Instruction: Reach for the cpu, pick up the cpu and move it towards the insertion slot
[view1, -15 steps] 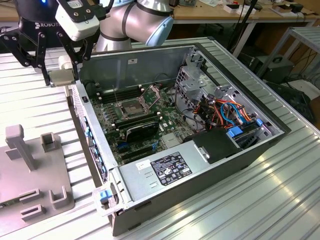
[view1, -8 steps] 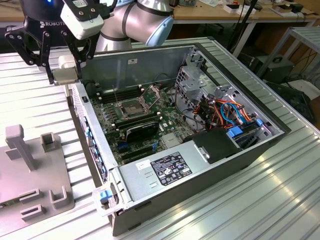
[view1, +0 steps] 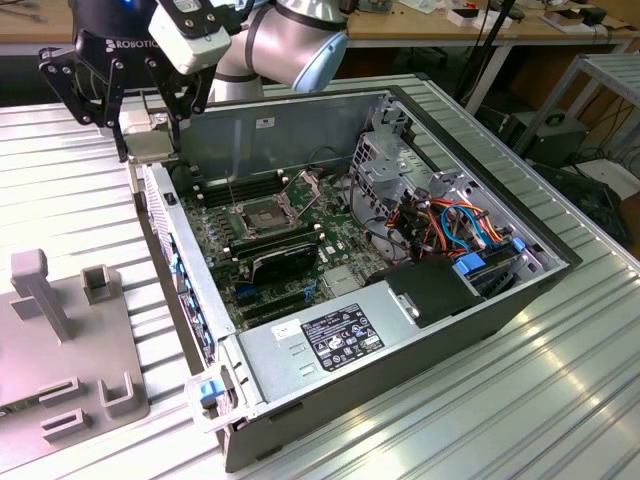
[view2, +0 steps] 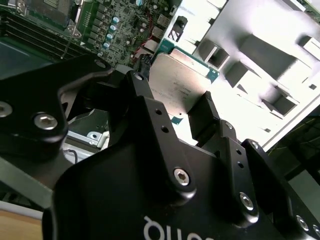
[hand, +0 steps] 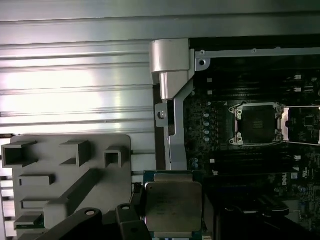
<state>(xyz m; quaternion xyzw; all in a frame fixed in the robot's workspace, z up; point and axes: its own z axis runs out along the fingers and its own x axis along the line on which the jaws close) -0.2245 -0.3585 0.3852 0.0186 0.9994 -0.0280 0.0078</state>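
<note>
My gripper (view1: 150, 135) hangs above the back corner of the open computer case, at the exterior view's left, shut on the cpu (view1: 150, 143). The cpu (view2: 180, 82) is a flat square chip with a silvery-grey top and a thin green rim, pinched by its edges between the black fingers (view2: 145, 100). In the first wrist view the cpu (hand: 172, 205) sits over the case's edge, held in my gripper (hand: 172, 222). The insertion slot (view1: 262, 215) is a silvery square frame with a dark centre on the green motherboard (view1: 215, 250), inside the case and apart from the cpu. The slot (hand: 257, 124) lies open.
A grey fixture plate (view1: 60, 330) with raised holders lies on the ribbed table beside the case, also seen as the fixture plate (hand: 65, 175). Inside the case are a black finned block (view1: 285, 260), a power supply (view1: 330, 335), a drive cage (view1: 390, 170) and coloured cables (view1: 450, 220).
</note>
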